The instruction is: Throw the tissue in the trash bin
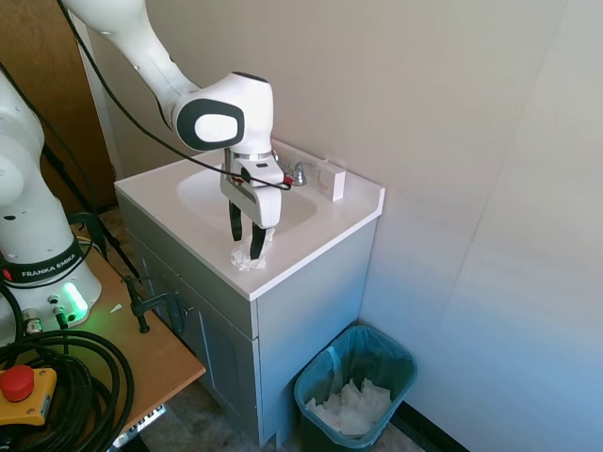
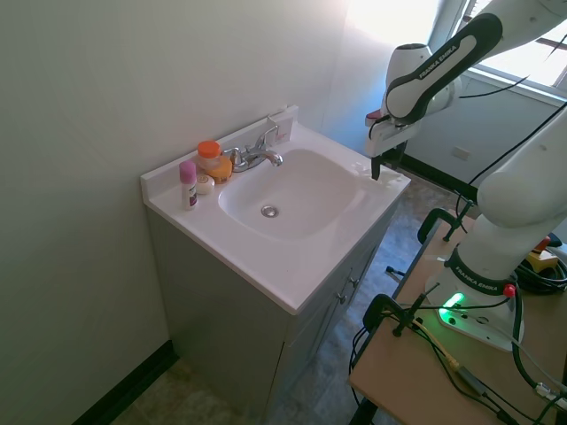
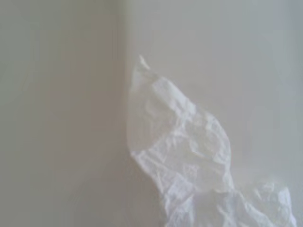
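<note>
Tissue point(image 3: 189, 165) in the lower middle of the wrist view, crumpled on the vanity top point(image 1: 320, 240) near its front edge. Gripper point(image 1: 247, 247) is down over it, jaws parted, tissue between the tips. Trash bin point(image 1: 355, 388) on the floor at 5 o'clock from the gripper.

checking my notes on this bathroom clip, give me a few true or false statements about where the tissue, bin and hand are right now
1. The tissue lies on the vanity countertop near its front edge. True.
2. The hand hangs over the trash bin. False: it is at the tissue on the countertop, fingers on either side of it.
3. The trash bin stands on the floor beside the vanity cabinet. True.
4. The trash bin is empty. False: white crumpled papers lie inside it.
5. The tissue sits in the sink basin. False: it is outside the basin, on the flat countertop.
</note>
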### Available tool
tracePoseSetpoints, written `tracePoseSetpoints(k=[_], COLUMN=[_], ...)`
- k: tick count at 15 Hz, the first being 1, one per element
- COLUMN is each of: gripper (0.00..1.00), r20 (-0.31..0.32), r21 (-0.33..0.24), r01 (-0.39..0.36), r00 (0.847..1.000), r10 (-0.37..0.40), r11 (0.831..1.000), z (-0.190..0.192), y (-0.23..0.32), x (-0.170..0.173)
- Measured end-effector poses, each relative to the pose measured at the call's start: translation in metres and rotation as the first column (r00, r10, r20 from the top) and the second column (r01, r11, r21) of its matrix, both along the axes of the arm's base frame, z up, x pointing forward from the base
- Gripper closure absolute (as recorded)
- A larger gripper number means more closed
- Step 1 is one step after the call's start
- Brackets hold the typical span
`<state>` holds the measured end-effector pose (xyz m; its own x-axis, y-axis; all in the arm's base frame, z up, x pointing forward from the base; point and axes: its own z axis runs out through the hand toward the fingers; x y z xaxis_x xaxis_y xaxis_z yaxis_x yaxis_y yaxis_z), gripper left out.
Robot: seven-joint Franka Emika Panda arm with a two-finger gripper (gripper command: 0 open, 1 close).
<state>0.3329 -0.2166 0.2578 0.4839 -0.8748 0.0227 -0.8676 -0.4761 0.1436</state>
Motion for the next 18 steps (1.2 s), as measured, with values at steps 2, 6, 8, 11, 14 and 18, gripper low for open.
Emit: tracePoseSetpoints(k=[2,6,8,11,14,18], gripper=[1.00,1.00,1.00,1.00,1.00,1.00], r20=[-0.002,0.000,0.002,0.006,0.012,0.022], r21=[0.000,0.022,0.029,0.039,0.048,0.051], r01=[0.001,0.001,0.003,-0.003,0.001,0.015], r00=[1.000,1.000,1.000,1.000,1.000,1.000], r10=[-0.001,-0.001,-0.003,0.003,-0.001,-0.016], r11=[1.000,1.000,1.000,0.999,0.999,0.999], z=[-0.004,-0.010,-0.011,-0.011,-0.009,-0.006], y=[-0.007,-0.004,-0.003,-0.004,-0.003,-0.007], x=[0.007,0.016,0.017,0.017,0.020,0.021])
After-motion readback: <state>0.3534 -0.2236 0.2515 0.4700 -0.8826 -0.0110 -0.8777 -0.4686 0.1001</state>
